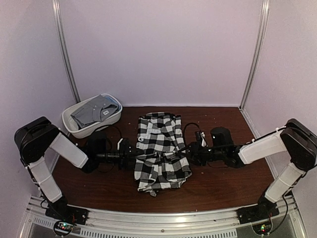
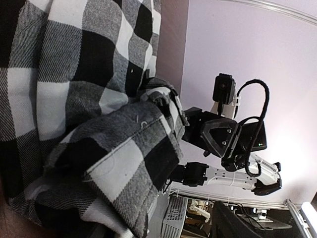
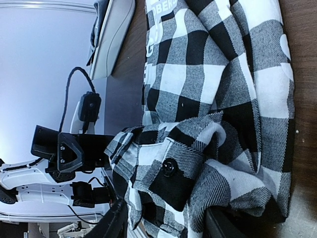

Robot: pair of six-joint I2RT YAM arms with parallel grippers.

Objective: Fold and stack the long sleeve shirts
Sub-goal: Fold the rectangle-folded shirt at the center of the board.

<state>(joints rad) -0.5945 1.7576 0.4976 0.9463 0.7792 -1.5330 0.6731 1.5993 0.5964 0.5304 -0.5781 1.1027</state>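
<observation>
**Shirt at the Table's Middle, Tub at the Far Left**

The button-up shirt (image 1: 159,148) lay bunched on the middle of the table (image 1: 223,191), stretching from near the back edge toward the arms' bases. The left gripper (image 1: 130,149) sat at the shirt's left edge and the right gripper (image 1: 190,150) at its right edge, facing each other across the cloth. A cuffed sleeve end (image 3: 168,168) lay on top of the shirt's body between them. The oval tub (image 1: 74,130) stood in the far left corner, behind the left arm (image 1: 69,151) and apart from the shirt. A second shirt (image 1: 94,113) lay inside the tub. The right arm (image 1: 262,148) reached in from the right side.
</observation>
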